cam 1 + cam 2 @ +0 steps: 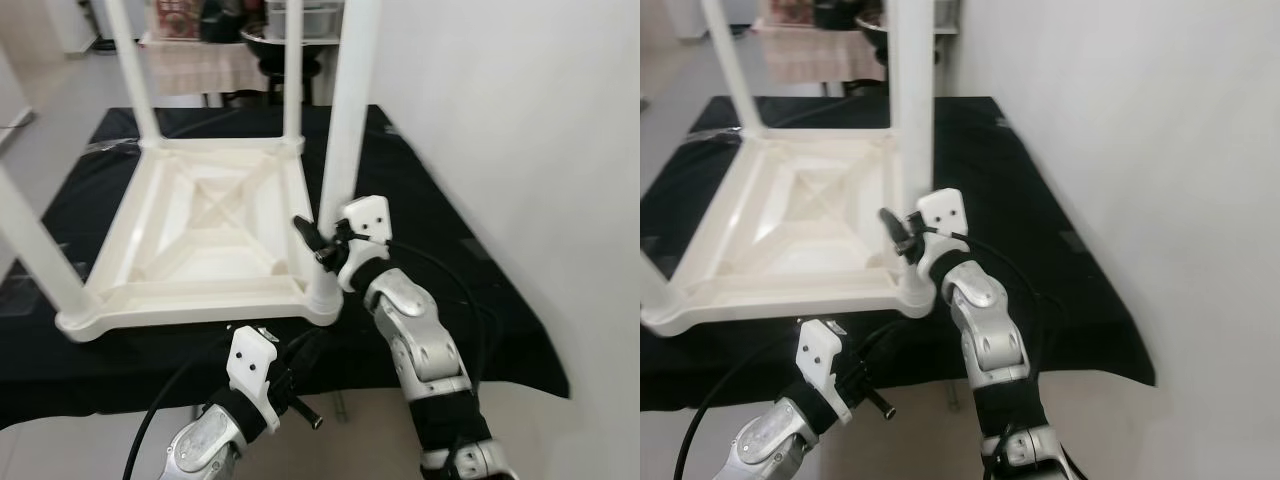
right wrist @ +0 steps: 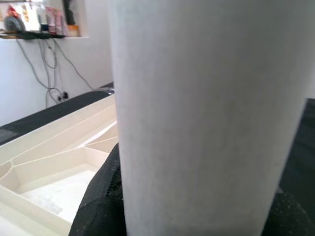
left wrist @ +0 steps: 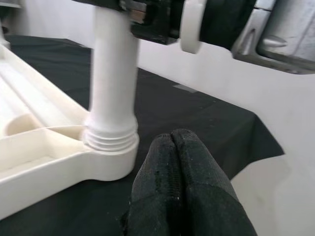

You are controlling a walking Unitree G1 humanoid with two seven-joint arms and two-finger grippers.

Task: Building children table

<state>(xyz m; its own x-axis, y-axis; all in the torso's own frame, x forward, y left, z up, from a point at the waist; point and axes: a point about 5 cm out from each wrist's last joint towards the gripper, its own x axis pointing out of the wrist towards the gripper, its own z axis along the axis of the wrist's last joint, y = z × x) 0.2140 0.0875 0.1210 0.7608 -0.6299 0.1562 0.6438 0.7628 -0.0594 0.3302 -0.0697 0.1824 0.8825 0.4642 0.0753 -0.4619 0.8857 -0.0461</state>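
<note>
Right gripper (image 1: 318, 243): clamped round near white plastic table leg (image 1: 345, 130) | Left gripper (image 3: 179, 182): fingers pressed together, empty | Upturned white plastic tabletop (image 1: 190, 290) on black cloth (image 1: 450, 250)

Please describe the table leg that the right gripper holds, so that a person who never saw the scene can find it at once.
On the black cloth lies an upside-down white plastic children's table with four legs pointing up. The leg stands at the near corner on the robot's right side. Unlike the others, it has the right gripper closed around it low down.
</note>
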